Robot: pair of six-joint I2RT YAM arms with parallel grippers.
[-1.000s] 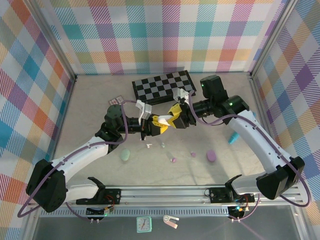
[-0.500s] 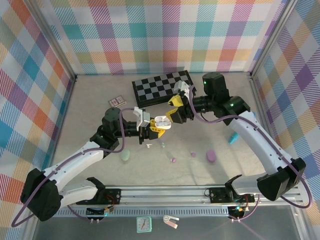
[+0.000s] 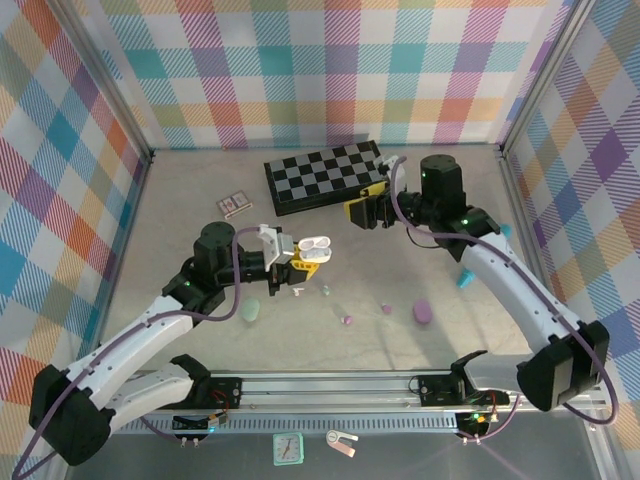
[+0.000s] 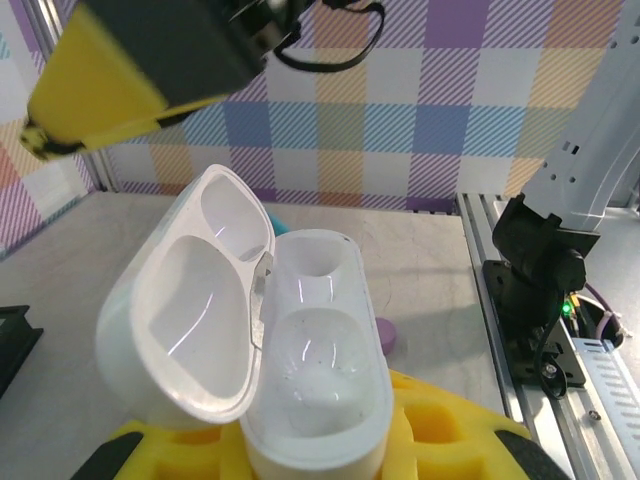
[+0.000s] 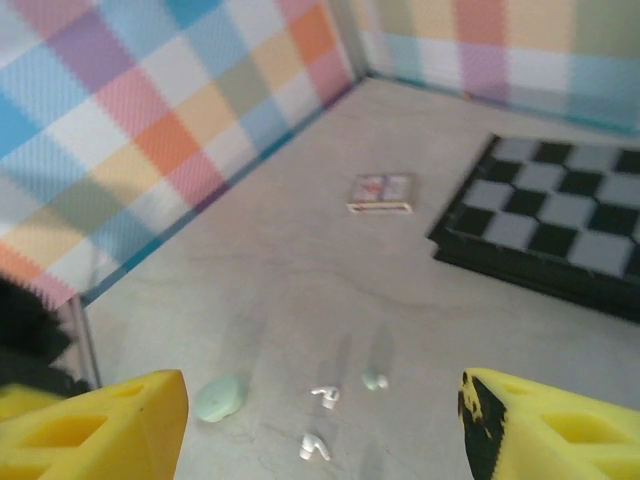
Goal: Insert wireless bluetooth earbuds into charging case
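Observation:
My left gripper (image 3: pixel 303 256) is shut on a white charging case (image 3: pixel 316 244), held above the table with its lid swung open. In the left wrist view the case (image 4: pixel 315 370) shows two bare wells, its lid (image 4: pixel 185 320) tipped left, and the yellow pads (image 4: pixel 450 440) clamp its base. My right gripper (image 3: pixel 360 212) hangs open with nothing in it, near the chessboard's front edge. Below it on the table lie two white earbuds (image 5: pixel 325 396) (image 5: pixel 315 447) and a mint earbud (image 5: pixel 375 379). Two lilac earbuds (image 3: pixel 347 320) (image 3: pixel 386 309) lie nearer the front.
A black-and-white chessboard (image 3: pixel 325 175) lies at the back, with a small card (image 3: pixel 235 204) to its left. A mint case (image 3: pixel 250 311) and a lilac case (image 3: pixel 423 313) rest near the front. A teal object (image 3: pixel 466 277) lies at the right.
The right gripper has drawn back from the case toward the chessboard. The case's lid now stands open. The left gripper has shifted left with the case.

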